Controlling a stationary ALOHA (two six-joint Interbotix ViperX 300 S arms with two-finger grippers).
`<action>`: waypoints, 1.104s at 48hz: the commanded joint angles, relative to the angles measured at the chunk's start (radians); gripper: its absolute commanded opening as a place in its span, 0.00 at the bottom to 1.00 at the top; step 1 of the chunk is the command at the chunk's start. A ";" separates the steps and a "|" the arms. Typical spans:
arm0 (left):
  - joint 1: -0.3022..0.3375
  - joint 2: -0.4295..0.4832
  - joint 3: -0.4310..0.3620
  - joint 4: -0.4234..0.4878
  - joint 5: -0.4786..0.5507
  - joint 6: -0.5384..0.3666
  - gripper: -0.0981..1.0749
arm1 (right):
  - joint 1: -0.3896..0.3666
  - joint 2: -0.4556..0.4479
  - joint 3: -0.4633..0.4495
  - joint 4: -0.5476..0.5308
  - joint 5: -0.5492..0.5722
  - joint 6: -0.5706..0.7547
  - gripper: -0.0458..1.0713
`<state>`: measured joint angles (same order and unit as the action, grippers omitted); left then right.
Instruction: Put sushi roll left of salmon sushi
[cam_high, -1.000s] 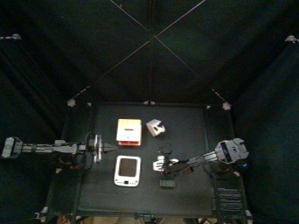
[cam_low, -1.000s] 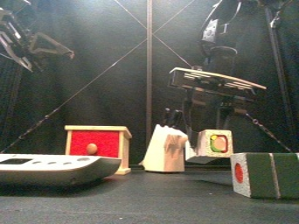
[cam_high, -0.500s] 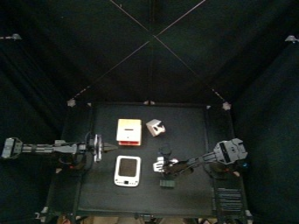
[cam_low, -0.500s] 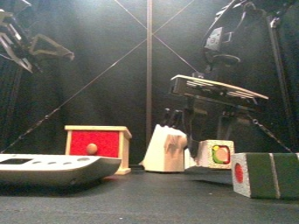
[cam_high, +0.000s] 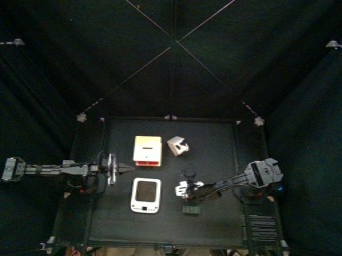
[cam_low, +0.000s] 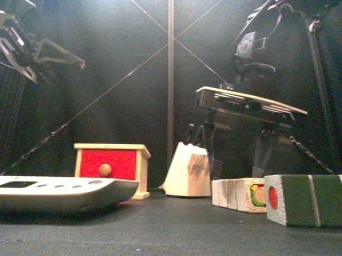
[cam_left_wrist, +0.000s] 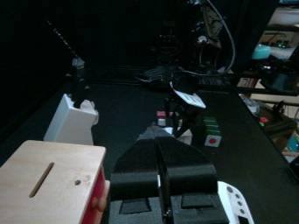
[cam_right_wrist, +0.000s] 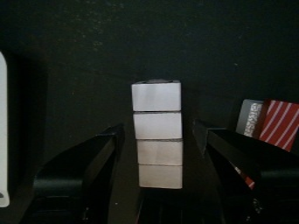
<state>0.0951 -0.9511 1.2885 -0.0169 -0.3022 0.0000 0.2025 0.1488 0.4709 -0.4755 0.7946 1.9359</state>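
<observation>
The sushi roll (cam_low: 241, 193), a white cube with a green and red centre, stands on the table to the right of the knife block (cam_low: 189, 170) in the front view. My right gripper (cam_low: 247, 150) hangs open just above the roll. In the right wrist view the roll (cam_right_wrist: 158, 153) lies between the spread jaws of the right gripper (cam_right_wrist: 159, 131) with a gap on each side. In the top view the right gripper (cam_high: 198, 187) is at the table's front middle, and the knife block (cam_high: 177, 146) lies behind it. My left gripper (cam_left_wrist: 163, 179) is shut and empty at the table's left edge.
A red-fronted wooden box (cam_low: 111, 164) stands left of the knife block. A white device (cam_low: 54, 193) lies at the front left. A green cube with a red dot (cam_low: 305, 199) stands at the front right, close to the roll.
The sushi roll has gone down from between the right gripper's jaws onto the table. The right gripper lowered a little, then stopped and opened. The left arm has not moved.
</observation>
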 joint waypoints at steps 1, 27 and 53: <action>0.002 0.005 -0.014 -0.002 -0.003 0.002 0.07 | -0.002 -0.021 -0.014 -0.005 0.000 -0.002 0.89; 0.002 0.005 -0.012 0.000 -0.003 0.002 0.07 | -0.055 -0.008 0.011 -0.018 0.006 0.002 0.89; 0.002 0.005 -0.014 0.000 -0.003 0.002 0.07 | -0.074 -0.015 0.023 -0.034 0.006 -0.002 0.89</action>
<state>0.0951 -0.9495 1.2885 -0.0169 -0.3022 0.0000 0.1335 0.1626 0.5108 -0.5016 0.7992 1.9390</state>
